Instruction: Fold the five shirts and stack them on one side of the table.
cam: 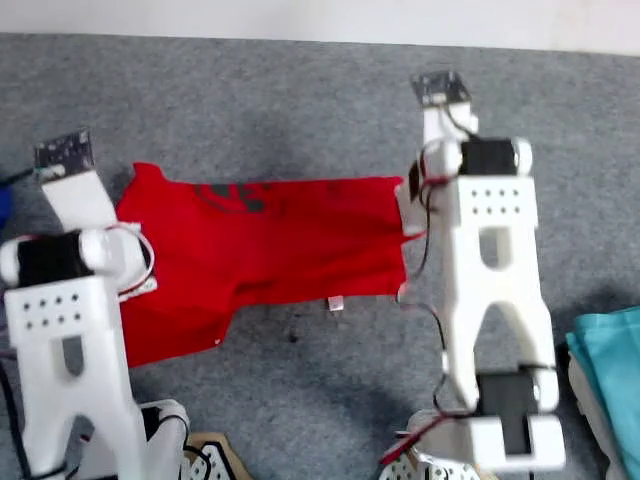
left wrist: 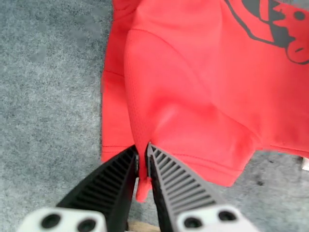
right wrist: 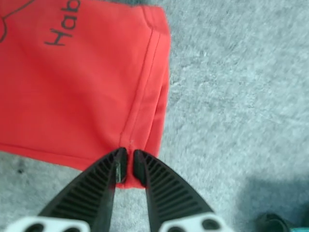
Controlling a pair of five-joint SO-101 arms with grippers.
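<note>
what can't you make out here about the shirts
High view: a corner of the red cotton shirt lies under the white left arm.
High view: the teal folded cloth is cut off by the frame edge, so its layers cannot be counted.
High view: the dark print on the shirt is too blurred to read.
Right wrist view: the right gripper hides how many layers it pinches.

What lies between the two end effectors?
The red fabric shirt with dark print spans the gap in the high view, pinched by the left end effector and the right end effector.
</note>
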